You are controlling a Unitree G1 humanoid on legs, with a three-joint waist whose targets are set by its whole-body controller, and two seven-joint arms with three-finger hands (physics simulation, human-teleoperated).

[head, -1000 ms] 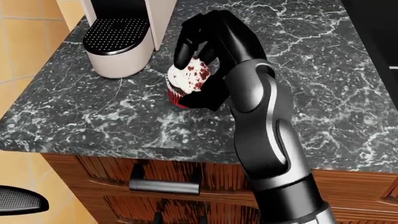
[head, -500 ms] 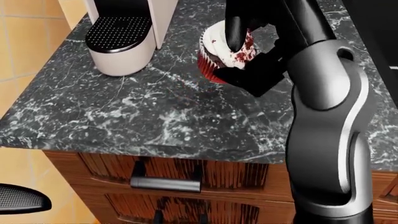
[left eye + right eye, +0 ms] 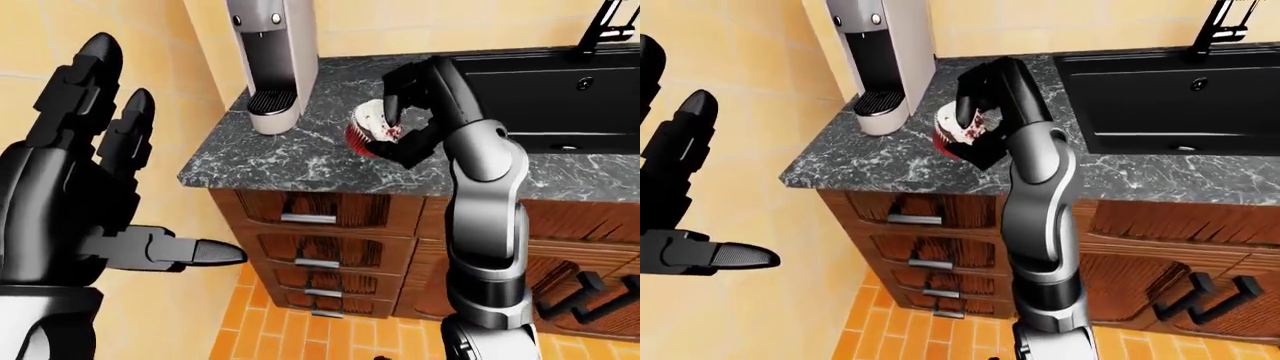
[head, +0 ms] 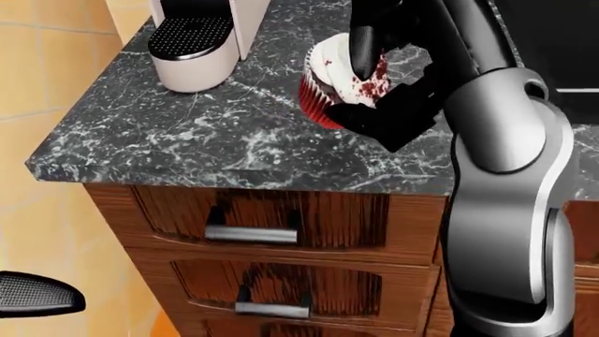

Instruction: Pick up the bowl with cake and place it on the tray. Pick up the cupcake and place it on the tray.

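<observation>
My right hand is shut on the cupcake, a red-cased cake with white icing and red specks, and holds it lifted above the dark marble counter. The same grasp shows in the left-eye view and the right-eye view. My left hand is open and empty, held up at the left of the left-eye view, away from the counter. No bowl with cake and no tray show in any view.
A white coffee machine stands on the counter's left end. A black sink with a tap lies to the right. Wooden drawers sit below the counter, above an orange tiled floor.
My right hand has lifted the cupcake off the counter and carried it up and to the right. The view has also shifted, showing more of the drawers below.
</observation>
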